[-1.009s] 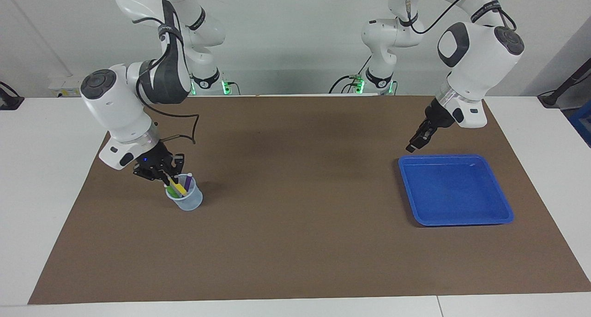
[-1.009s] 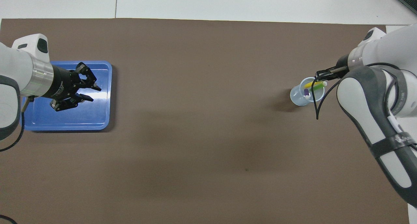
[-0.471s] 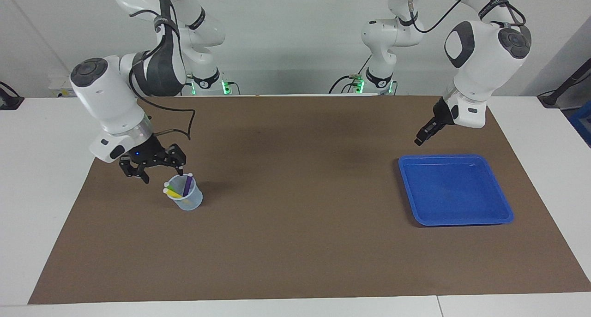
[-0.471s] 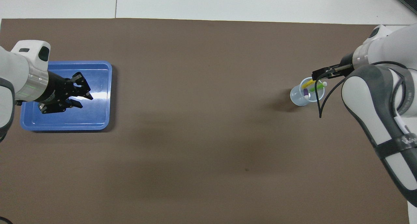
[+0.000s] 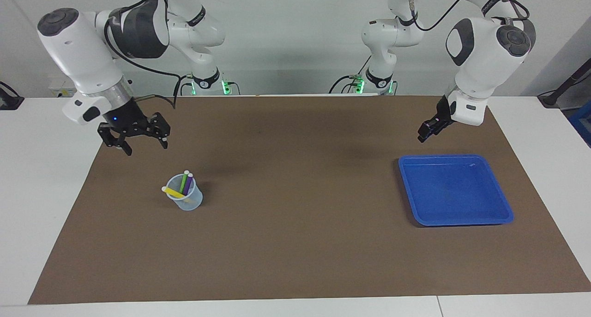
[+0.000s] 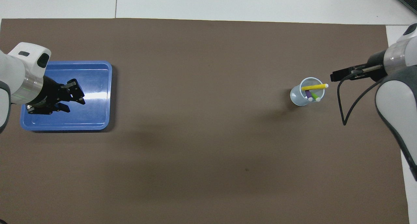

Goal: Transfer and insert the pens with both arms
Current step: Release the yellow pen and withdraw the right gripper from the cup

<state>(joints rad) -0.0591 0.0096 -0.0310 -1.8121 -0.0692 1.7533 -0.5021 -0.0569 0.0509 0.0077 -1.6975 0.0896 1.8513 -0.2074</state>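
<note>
A clear plastic cup (image 5: 190,202) stands on the brown mat toward the right arm's end and also shows in the overhead view (image 6: 297,99). In it are the yellow pen (image 5: 173,193) (image 6: 313,86), leaning over the rim, the green pen (image 5: 183,181) (image 6: 314,96) and the purple pen (image 5: 189,184) (image 6: 308,94). My right gripper (image 5: 145,147) (image 6: 335,77) is open and empty, raised above the mat beside the cup. My left gripper (image 5: 421,138) (image 6: 73,100) is open and empty, raised over the blue tray's edge.
A blue tray (image 5: 455,158) (image 6: 65,127) with nothing in it lies toward the left arm's end. The brown mat (image 5: 300,192) covers most of the white table.
My right gripper let go of the yellow pen in the cup, opened, then rose and drew back toward its own end. My left gripper drew back a little over the tray.
</note>
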